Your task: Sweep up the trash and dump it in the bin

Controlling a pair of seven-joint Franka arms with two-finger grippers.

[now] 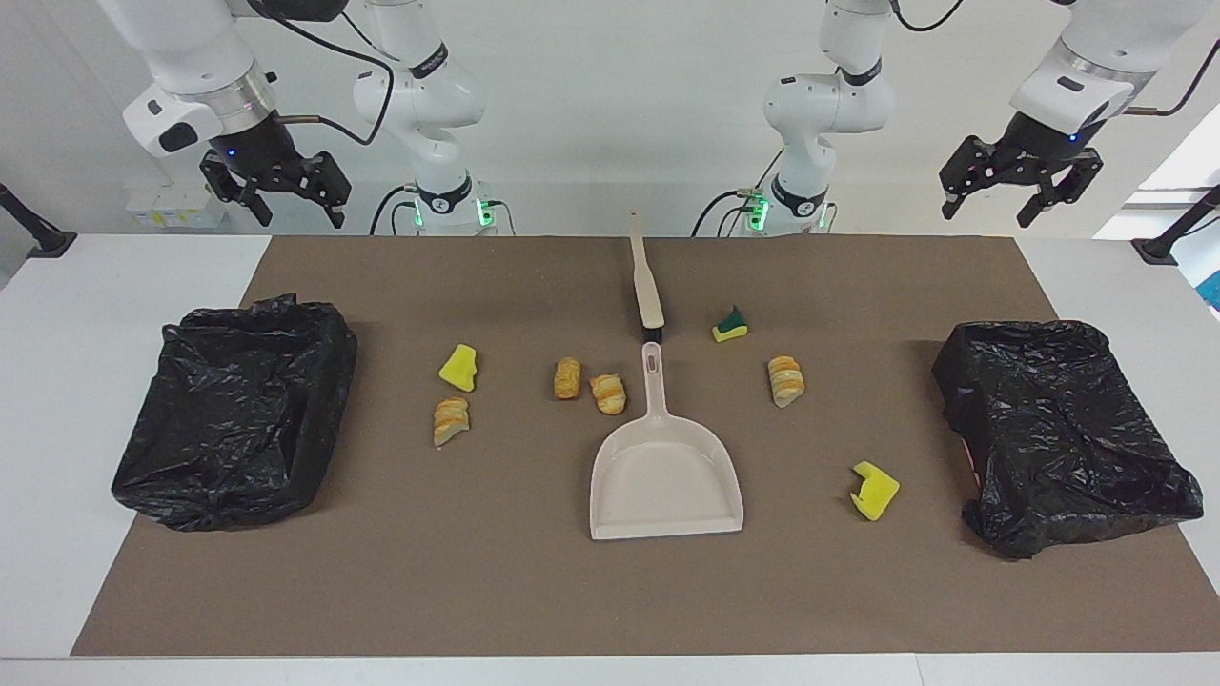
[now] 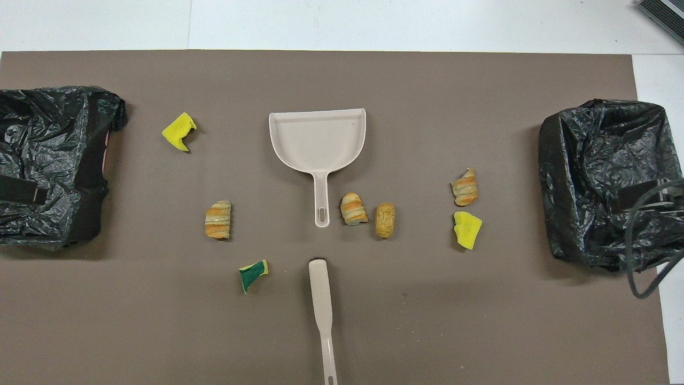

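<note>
The mat (image 1: 534,572) was brown, the bins (image 1: 233,410) black, the dustpan (image 1: 665,476) and brush (image 1: 646,286) beige; trash (image 1: 458,368) was yellow, green and yellow, or tan with orange stripes.

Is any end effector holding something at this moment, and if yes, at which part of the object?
Nothing is held. The left end effector and the right end effector hang open in the air; the brush and dustpan lie on the table, untouched.

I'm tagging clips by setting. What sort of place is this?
Probably a robotics lab bench set up for a cleaning trial: two arms mounted at a white table, a brown mat with scattered trash, and bag-lined bins.
</note>
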